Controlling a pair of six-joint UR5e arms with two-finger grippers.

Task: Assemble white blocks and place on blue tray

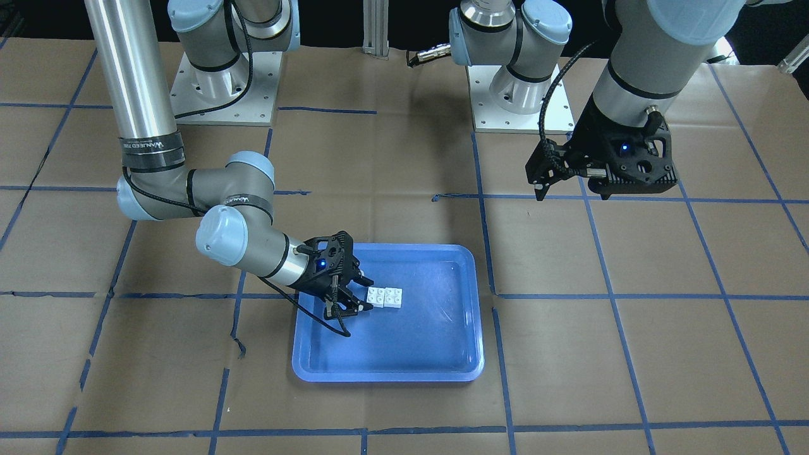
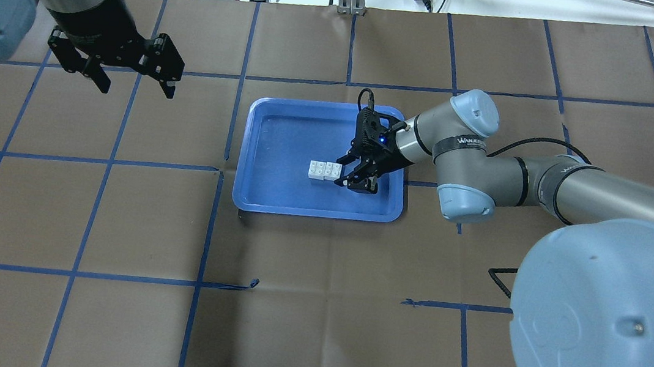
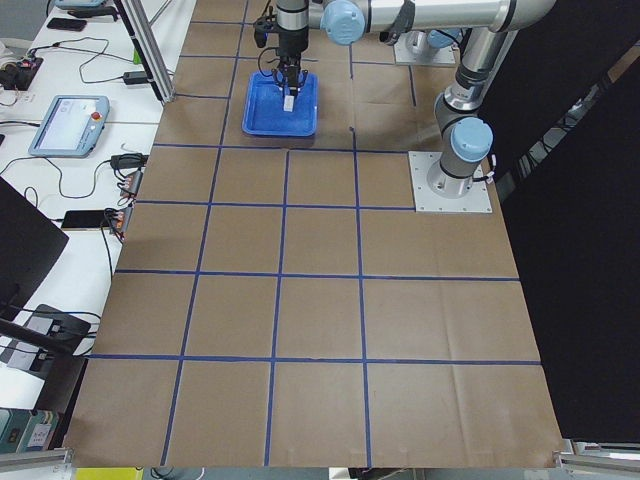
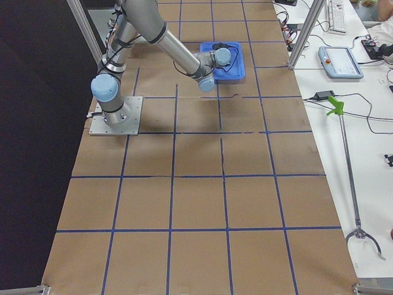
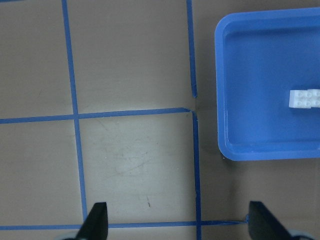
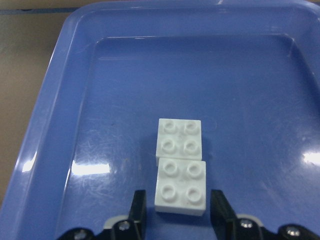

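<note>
Two white blocks (image 6: 180, 165) butted end to end on blue tray (image 6: 60, 125); nearer one sits untouched between right gripper's (image 2: 339, 171) spread jaws, arm reaching low. Left gripper (image 2: 136, 86) hangs wide apart, well off tray.

Two white blocks (image 6: 180, 165) (touching end to end), one blue tray (image 6: 125, 75), and two claws: left claw (image 2: 138, 88), right claw (image 1: 365, 293).

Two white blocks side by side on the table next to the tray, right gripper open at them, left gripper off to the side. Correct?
No. The white blocks lie inside the blue tray, on its floor, not on the table; the right wrist view shows it. The rest holds: side by side, right gripper open at them, left gripper off to the side.
</note>
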